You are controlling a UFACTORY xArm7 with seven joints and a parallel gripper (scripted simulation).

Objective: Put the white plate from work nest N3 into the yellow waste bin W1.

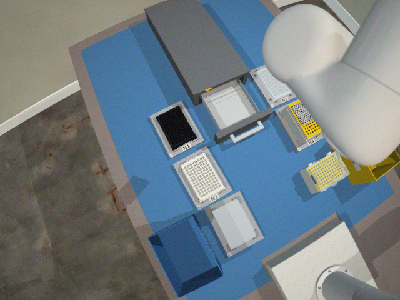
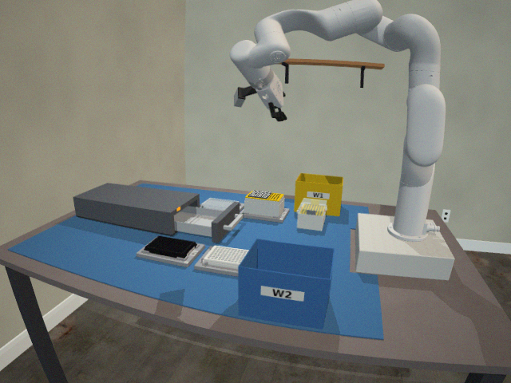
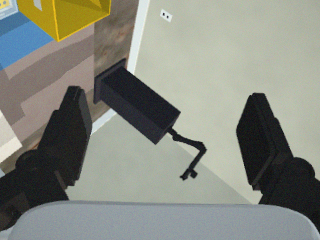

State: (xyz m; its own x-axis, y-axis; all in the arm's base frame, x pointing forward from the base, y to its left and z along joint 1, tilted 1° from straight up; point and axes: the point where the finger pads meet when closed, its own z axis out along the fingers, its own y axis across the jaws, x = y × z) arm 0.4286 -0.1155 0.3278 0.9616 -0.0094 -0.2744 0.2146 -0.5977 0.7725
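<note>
The white plate (image 1: 202, 176) lies flat in nest N3 near the bench's front; it also shows in the exterior view (image 2: 224, 255). My gripper (image 2: 277, 114) is open and empty, high above the bench, far from the plate. In the wrist view my gripper (image 3: 166, 108) has nothing between its fingers.
The blue bin W2 (image 2: 285, 282) stands at the front. A black plate in N1 (image 1: 175, 127), the grey cooler (image 1: 195, 45) with its drawer (image 1: 234, 109) out, a clear plate in N2 (image 1: 272, 84), yellow tip boxes (image 1: 305, 119) (image 1: 326, 171) and an empty nest (image 1: 233, 223) are on the bench. A wall shelf (image 2: 330, 64) is behind the arm.
</note>
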